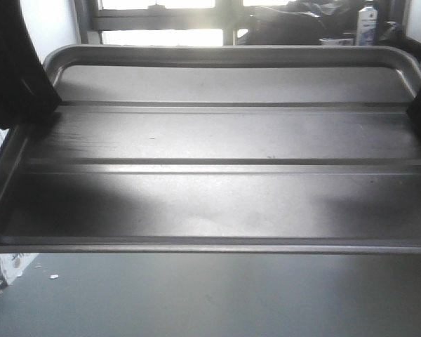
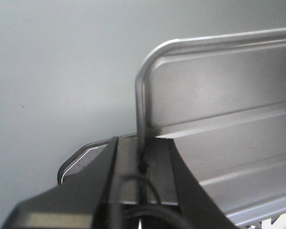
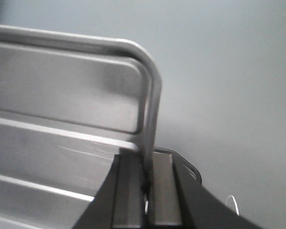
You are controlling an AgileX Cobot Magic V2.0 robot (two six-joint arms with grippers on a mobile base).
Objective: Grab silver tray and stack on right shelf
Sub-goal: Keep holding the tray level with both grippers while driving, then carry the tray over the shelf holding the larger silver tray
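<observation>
Table: grey, plain, spread below and in front. Silver tray: shiny, rounded corners, low rim, two long ribs across floor; filling the front view, held by both short ends, floor tilted toward the camera. Left gripper: black, jaws clamped on tray's left rim near a corner. Right gripper: black, jaws clamped likewise on opposite rim. White bottle: far behind, beside window.
</observation>
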